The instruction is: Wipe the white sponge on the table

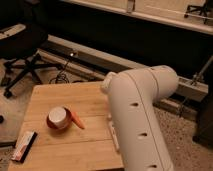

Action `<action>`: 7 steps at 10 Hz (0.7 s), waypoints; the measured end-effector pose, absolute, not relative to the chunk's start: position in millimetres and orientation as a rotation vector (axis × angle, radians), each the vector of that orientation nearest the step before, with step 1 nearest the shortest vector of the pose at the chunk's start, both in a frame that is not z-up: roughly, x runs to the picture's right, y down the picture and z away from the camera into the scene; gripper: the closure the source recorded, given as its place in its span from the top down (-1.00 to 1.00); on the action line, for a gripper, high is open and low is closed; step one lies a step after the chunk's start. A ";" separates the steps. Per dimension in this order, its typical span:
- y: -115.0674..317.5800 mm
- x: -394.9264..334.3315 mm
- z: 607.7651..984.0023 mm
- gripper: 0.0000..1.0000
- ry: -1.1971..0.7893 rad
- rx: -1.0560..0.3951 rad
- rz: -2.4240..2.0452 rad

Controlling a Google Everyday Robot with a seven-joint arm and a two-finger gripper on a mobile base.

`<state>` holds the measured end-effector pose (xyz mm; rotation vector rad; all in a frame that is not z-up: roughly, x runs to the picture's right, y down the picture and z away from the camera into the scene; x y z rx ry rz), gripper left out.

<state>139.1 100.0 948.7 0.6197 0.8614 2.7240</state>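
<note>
The small wooden plank table [55,95] stands at the lower left of the camera view. On it lie a round red dish holding something white [59,118], an orange carrot-like piece [77,120] touching it, and a flat snack bar [24,146] at the front left edge. I cannot make out a white sponge as such. My arm's thick white link [140,115] runs from the bottom up over the table's right side. The gripper is out of view.
A black office chair [22,47] stands on the floor at the far left behind the table. A long low rail [90,55] runs along the dark wall at the back. Speckled floor lies to the right of the table.
</note>
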 end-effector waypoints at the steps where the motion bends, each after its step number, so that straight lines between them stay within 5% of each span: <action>1: 103.9 132.1 944.5 -0.60 0.881 0.596 2.732; 7: 121.0 53.9 927.3 -0.60 1.108 0.233 2.802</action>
